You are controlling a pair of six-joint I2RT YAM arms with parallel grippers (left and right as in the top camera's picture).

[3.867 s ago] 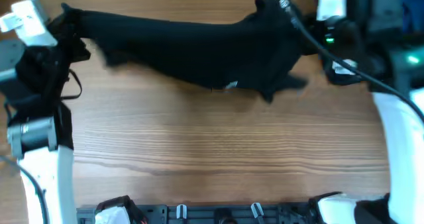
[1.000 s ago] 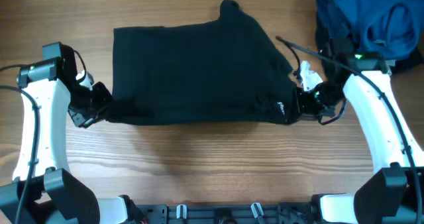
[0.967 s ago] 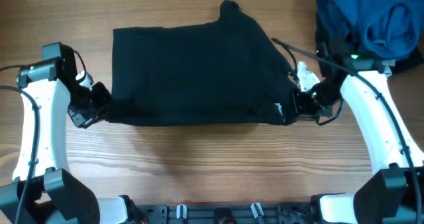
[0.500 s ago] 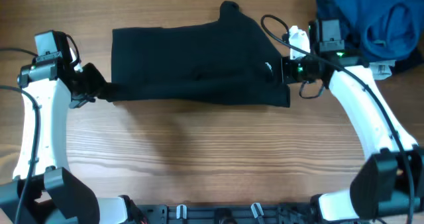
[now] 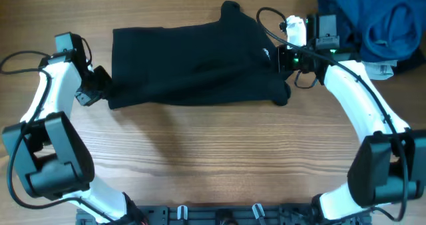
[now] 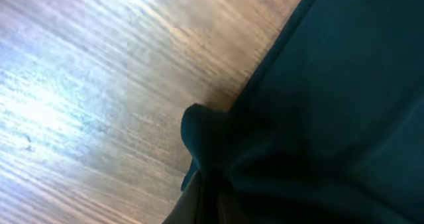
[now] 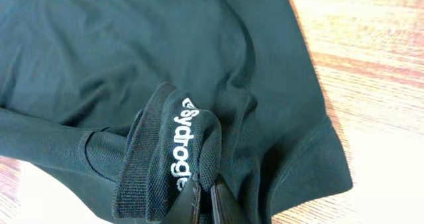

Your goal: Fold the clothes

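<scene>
The black garment (image 5: 193,64) lies spread across the far middle of the wooden table, its near edge folded back. My left gripper (image 5: 98,90) is shut on its near-left corner, which shows pinched in the left wrist view (image 6: 218,171). My right gripper (image 5: 274,55) is shut on the garment's right hem and holds it over the cloth. In the right wrist view the fingers (image 7: 204,199) pinch a ribbed hem with a white logo (image 7: 180,144).
A bright blue garment (image 5: 373,18) is heaped at the far right corner, with a small white piece (image 5: 379,68) at its near edge. Bare wooden table (image 5: 213,158) lies in front of the black garment.
Both grippers have carried the garment's near edge away from me over the cloth, making it narrower. The right gripper moved up and left, and the left arm swung toward the far left.
</scene>
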